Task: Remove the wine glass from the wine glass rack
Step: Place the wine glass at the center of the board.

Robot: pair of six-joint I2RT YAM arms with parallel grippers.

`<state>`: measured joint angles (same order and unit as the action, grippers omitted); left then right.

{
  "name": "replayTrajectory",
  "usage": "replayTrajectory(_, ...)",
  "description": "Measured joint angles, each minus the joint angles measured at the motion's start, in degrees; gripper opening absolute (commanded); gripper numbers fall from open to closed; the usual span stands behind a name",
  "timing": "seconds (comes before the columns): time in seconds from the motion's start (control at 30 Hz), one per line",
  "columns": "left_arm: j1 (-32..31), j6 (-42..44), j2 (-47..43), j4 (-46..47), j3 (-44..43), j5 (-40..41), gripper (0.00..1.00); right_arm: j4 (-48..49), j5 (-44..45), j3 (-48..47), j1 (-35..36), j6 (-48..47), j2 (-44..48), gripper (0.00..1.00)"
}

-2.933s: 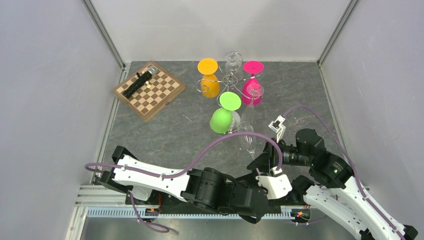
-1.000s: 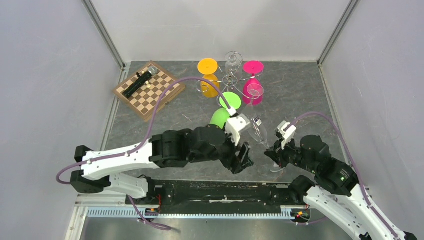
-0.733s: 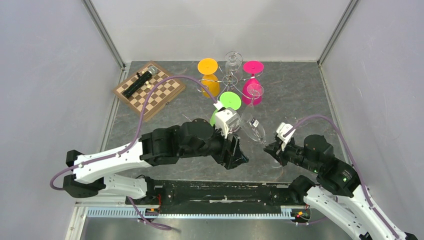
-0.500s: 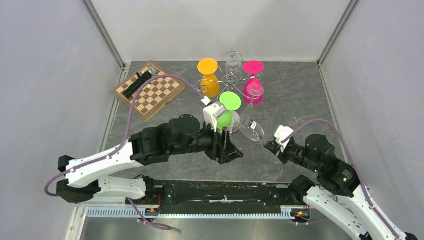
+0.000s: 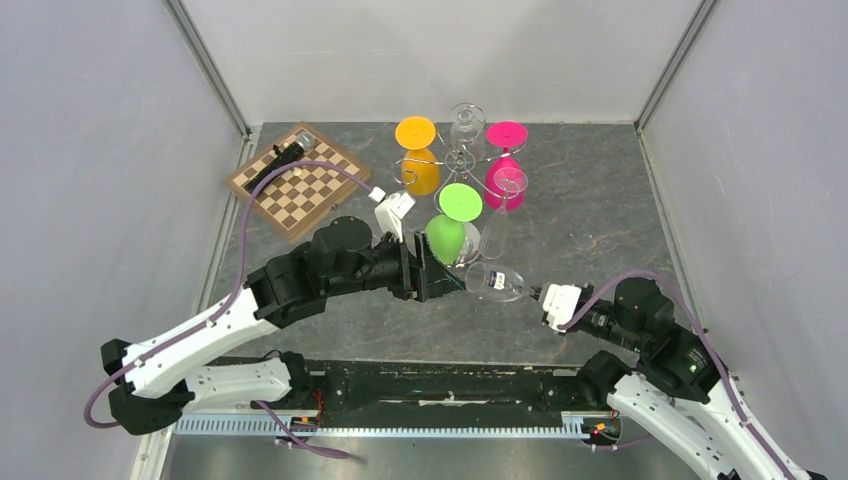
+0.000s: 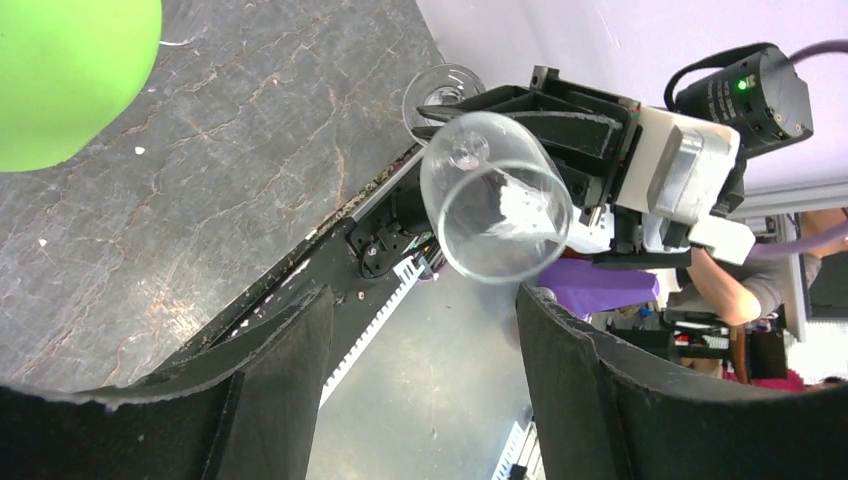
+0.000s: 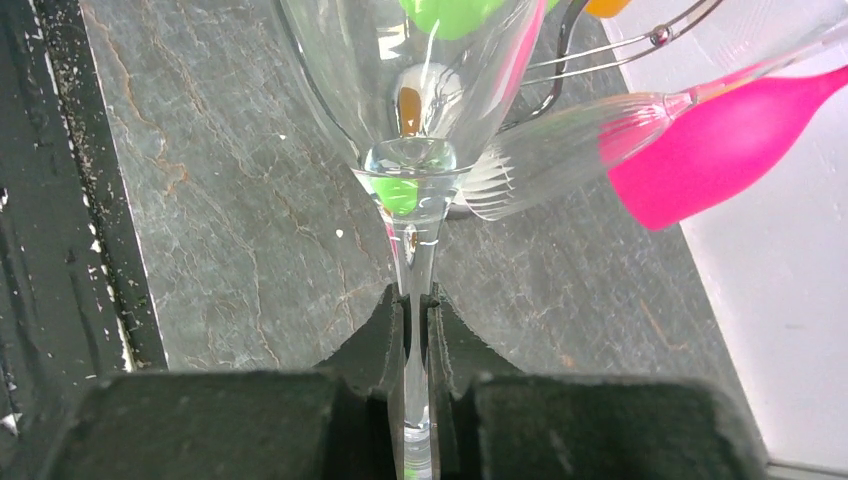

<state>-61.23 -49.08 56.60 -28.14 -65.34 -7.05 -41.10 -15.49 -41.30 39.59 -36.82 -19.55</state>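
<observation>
The clear wine glass (image 5: 495,282) hangs level in the air off the wine glass rack (image 5: 459,158), bowl pointing left. My right gripper (image 5: 548,297) is shut on its stem (image 7: 415,300), with the bowl (image 7: 400,80) just ahead of the fingers. My left gripper (image 5: 440,275) stands open just left of the bowl's mouth. In the left wrist view the open bowl (image 6: 495,200) sits beyond the gap of the left gripper (image 6: 425,295), apart from both fingers (image 6: 270,370). Nothing is between them.
Orange (image 5: 420,170), pink (image 5: 503,180), green (image 5: 445,238) and clear (image 5: 466,122) glasses hang upside down from the rack. A chessboard (image 5: 300,185) with a black object (image 5: 276,165) on it lies at the back left. Grey walls close in on both sides.
The left arm has swung back to the left, its open gripper now left of the bowl. The right gripper has shut on the stem of the glass and moved back toward the rack.
</observation>
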Motion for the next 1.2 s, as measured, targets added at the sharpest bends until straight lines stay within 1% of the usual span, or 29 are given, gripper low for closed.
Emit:
replayTrajectory(0.17, 2.1, -2.8, -0.1, 1.8, 2.5, -2.1, 0.73, -0.1, -1.3, 0.0, 0.0, -2.7, -0.4, 0.0)
replayTrajectory(0.4, 2.6, -4.1, -0.1, 2.6, 3.7, -2.8, 0.73, 1.3, -2.5, 0.0, 0.0, -3.1, -2.2, 0.0)
replayTrajectory(0.53, 3.2, -4.3, -0.1, 2.6, 3.9, -3.2, 0.71, 2.3, -2.5, 0.0, 0.0, -3.1, -3.2, 0.0)
replayTrajectory(0.87, 3.8, -4.3, 0.6, 2.5, 3.9, -3.5, 0.53, 3.9, -2.2, 0.0, 0.0, -2.6, -5.7, 0.0)
replayTrajectory(1.2, 4.3, -4.3, 1.8, 2.0, 3.0, -3.5, 0.43, 4.2, -1.4, 0.0, 0.0, -2.1, -7.2, 0.0)
